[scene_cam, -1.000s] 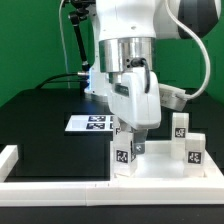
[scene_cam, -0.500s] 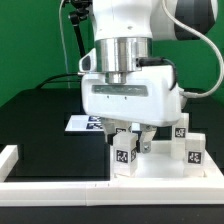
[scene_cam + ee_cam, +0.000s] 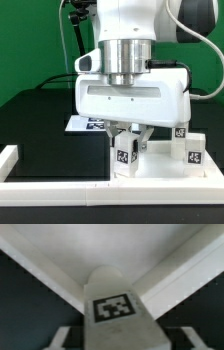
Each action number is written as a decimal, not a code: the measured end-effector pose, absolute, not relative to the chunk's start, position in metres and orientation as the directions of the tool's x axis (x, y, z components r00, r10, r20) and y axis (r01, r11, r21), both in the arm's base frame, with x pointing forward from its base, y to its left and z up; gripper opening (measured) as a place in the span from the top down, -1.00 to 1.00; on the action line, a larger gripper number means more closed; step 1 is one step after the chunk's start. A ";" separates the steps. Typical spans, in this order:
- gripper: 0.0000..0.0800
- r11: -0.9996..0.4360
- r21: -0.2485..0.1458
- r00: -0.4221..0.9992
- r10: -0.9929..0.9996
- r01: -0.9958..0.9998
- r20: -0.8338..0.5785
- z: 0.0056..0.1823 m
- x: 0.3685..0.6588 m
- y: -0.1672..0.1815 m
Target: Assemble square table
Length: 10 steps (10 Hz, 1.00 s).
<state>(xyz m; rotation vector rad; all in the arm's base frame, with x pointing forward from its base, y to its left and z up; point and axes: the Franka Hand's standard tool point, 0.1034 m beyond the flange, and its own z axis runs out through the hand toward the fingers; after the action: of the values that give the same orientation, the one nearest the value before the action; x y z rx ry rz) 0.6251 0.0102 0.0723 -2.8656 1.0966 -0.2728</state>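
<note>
Tagged leg block (image 3: 123,152) upright between the fingers (image 3: 139,138), grip or gap impossible to tell.

The exterior view looks level and low across the black matte surface (image 3: 45,130) from in front of the low white border wall (image 3: 60,187), facing a green backdrop, close enough that the arm fills the upper frame. The wrist view looks steeply down between the end effector (image 3: 112,339) fingers, very near, its frame filled by a small white tagged leg block (image 3: 118,308) standing in a corner of the large white plastic square slab (image 3: 100,249). Both views share that leg block (image 3: 124,153) and slab (image 3: 160,165).
</note>
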 end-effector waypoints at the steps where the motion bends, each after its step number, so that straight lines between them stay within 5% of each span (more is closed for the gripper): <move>1: 0.26 -0.665 -0.134 0.653 -0.746 -0.734 0.129 0.072 0.624 0.008; 3: 0.26 -0.531 -0.150 0.521 -0.848 -0.834 0.101 0.072 0.624 0.008; 7: 0.27 0.237 -0.115 -0.226 -0.969 -0.965 -0.098 0.069 0.625 0.014; 10: 0.26 0.446 -0.102 -0.432 -0.892 -0.889 -0.134 0.068 0.625 0.014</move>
<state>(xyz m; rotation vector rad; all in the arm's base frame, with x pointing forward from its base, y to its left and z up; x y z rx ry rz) 0.6254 0.0144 0.0683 -1.5698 2.5246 -0.0236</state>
